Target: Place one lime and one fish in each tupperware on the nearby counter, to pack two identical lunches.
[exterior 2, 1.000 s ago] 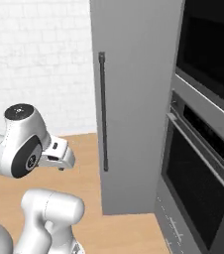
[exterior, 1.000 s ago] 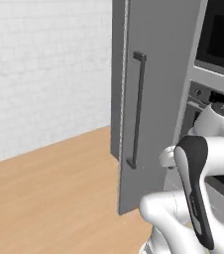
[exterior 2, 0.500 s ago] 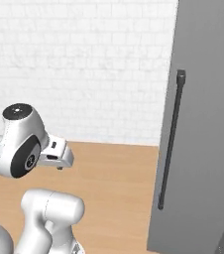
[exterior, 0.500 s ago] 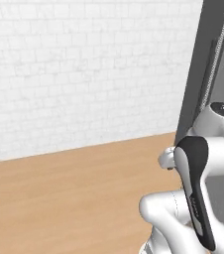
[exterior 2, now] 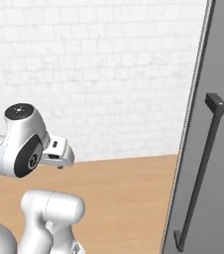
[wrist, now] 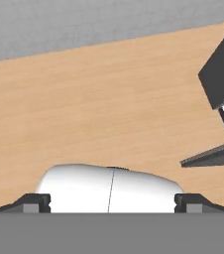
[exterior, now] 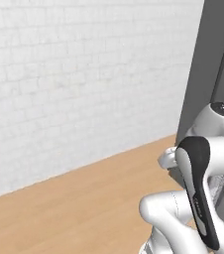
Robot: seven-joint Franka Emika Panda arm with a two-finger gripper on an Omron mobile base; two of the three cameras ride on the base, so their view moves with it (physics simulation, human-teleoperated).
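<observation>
White brick wall (exterior 2: 99,74), wood floor (exterior: 84,208): gripper (wrist: 111,201) spread, carrying nothing, robot beside the tall grey fridge door; next, open it

The fingers (wrist: 32,201) stand wide apart, gripping nothing.

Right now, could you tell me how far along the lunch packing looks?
Nothing looks packed: no lime, fish or tupperware is in sight. The fingers stand wide open and empty above the wood floor, beside the tall grey door. All the packing seems left to do.
</observation>
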